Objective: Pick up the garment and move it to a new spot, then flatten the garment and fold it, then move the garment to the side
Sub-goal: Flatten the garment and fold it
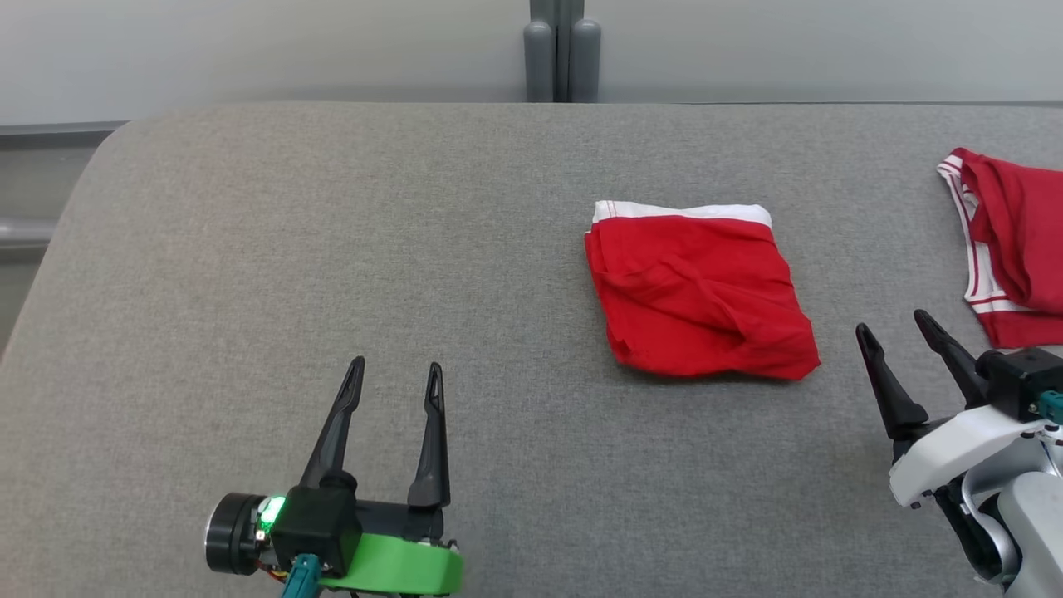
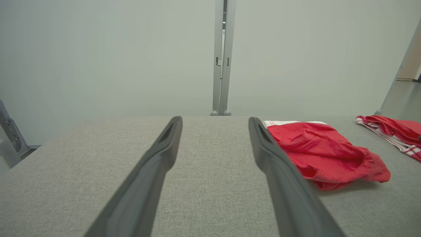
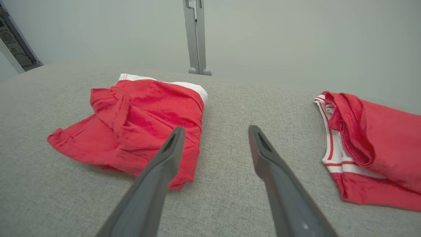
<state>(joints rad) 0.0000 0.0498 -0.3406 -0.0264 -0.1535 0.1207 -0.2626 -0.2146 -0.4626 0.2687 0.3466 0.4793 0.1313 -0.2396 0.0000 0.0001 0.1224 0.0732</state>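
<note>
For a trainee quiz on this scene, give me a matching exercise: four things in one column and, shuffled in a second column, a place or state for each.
Column one
1. folded red shorts
2. striped red garment
3. left claw
4. grey post

Column two
A. at the right side of the table, cut off by the edge of the head view
B. open and empty, at the lower left of the head view
C. behind the table's far edge, near the middle
D. right of the table's middle, white waistband on the far side

Pairs: 1-D, 2-A, 3-B, 4-C
</note>
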